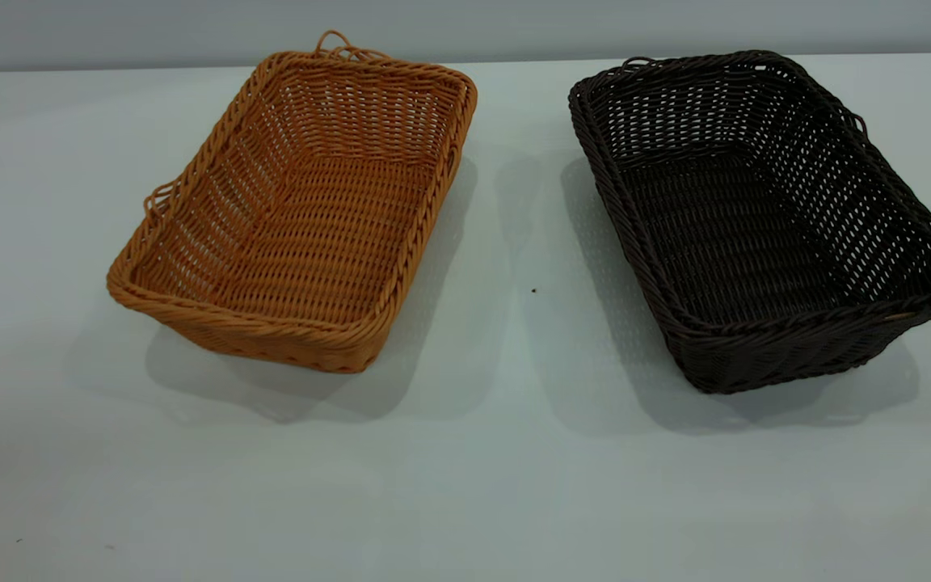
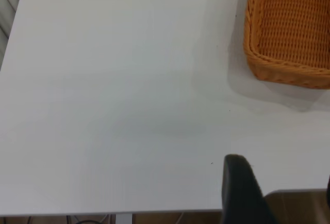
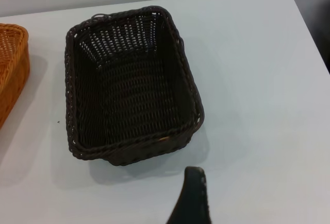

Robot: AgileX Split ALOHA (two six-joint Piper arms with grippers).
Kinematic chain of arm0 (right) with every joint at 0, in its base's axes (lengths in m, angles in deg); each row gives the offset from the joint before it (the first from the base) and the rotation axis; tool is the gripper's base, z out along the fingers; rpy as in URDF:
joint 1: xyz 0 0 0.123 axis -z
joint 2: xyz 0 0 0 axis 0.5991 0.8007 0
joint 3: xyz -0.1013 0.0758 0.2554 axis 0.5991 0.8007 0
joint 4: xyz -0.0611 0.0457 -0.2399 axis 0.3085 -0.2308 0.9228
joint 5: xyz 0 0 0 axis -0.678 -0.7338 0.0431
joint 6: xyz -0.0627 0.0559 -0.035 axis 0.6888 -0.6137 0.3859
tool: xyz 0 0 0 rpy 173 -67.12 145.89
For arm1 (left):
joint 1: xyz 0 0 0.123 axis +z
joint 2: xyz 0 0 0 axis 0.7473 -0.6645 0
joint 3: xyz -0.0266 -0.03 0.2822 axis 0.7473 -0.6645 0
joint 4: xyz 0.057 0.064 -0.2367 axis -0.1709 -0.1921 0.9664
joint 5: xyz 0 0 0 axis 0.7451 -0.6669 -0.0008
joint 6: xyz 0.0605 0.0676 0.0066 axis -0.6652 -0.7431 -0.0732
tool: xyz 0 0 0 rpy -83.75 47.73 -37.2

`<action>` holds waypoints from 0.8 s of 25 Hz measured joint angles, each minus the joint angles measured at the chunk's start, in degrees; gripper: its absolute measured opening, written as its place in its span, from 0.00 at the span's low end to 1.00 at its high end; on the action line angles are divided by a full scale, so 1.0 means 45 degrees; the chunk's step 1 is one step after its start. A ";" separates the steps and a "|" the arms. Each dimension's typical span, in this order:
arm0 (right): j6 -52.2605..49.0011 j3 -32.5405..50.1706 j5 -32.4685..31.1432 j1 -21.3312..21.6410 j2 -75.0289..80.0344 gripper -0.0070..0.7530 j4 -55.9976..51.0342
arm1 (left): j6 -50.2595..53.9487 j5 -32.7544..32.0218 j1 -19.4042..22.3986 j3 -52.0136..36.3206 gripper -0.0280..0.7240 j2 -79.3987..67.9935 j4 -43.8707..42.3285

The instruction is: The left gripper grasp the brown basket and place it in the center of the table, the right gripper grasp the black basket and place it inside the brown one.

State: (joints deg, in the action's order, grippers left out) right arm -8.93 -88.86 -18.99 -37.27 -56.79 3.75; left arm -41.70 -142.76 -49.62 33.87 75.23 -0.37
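The brown basket stands on the left part of the white table; its corner also shows in the left wrist view. The black basket stands on the right part, about a hand's width from it, and shows in the right wrist view. Both are empty and upright. Neither gripper shows in the exterior view. My left gripper hangs open over the table edge, well short of the brown basket. My right gripper is open with one finger showing, high above the table and well short of the black basket's near end.
Bare white tabletop lies between the two baskets and in front of them. The table's edge runs close by the left gripper, and the table's right edge shows in the right wrist view. A grey wall stands behind.
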 joint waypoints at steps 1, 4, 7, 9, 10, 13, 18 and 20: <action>0.0000 0.0000 0.0000 0.0000 0.0000 0.78 -0.0014 | 0.0000 0.0000 0.0000 0.0000 0.50 0.0000 0.0000; 0.0000 0.0000 0.0012 0.0000 0.0000 0.77 -0.0024 | 0.0000 0.0000 0.0000 0.0000 0.50 0.0000 0.0000; 0.0000 0.0000 0.0012 0.0000 0.0000 0.76 -0.0024 | 0.0026 0.0000 0.0000 0.0000 0.50 0.0000 0.0000; 0.0000 -0.0011 0.0084 0.0000 0.0112 0.75 -0.0024 | 0.0362 0.0012 0.0000 0.0016 0.50 -0.0065 -0.0025; 0.0000 -0.0045 0.0169 0.0000 0.0338 0.75 -0.0024 | 0.0563 0.0066 0.0000 0.0087 0.50 -0.0258 -0.0077; -0.0010 -0.0301 0.1077 0.0000 0.1582 0.75 -0.0309 | 0.0852 0.0643 0.0000 0.0483 0.50 -0.1595 -0.0214; 0.1396 -0.0374 0.2604 0.0000 0.4973 0.75 -0.1340 | 0.0571 0.2994 0.0000 0.1309 0.56 -0.5355 -0.0231; 0.2457 -0.0374 0.3434 0.0000 0.6392 0.75 -0.2188 | 0.0293 0.3980 0.0000 0.1628 0.63 -0.6852 -0.0221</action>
State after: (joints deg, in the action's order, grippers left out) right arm 2.13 -90.54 -3.54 -37.27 -28.03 -6.10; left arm -40.38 -124.84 -49.62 41.20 44.40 -1.36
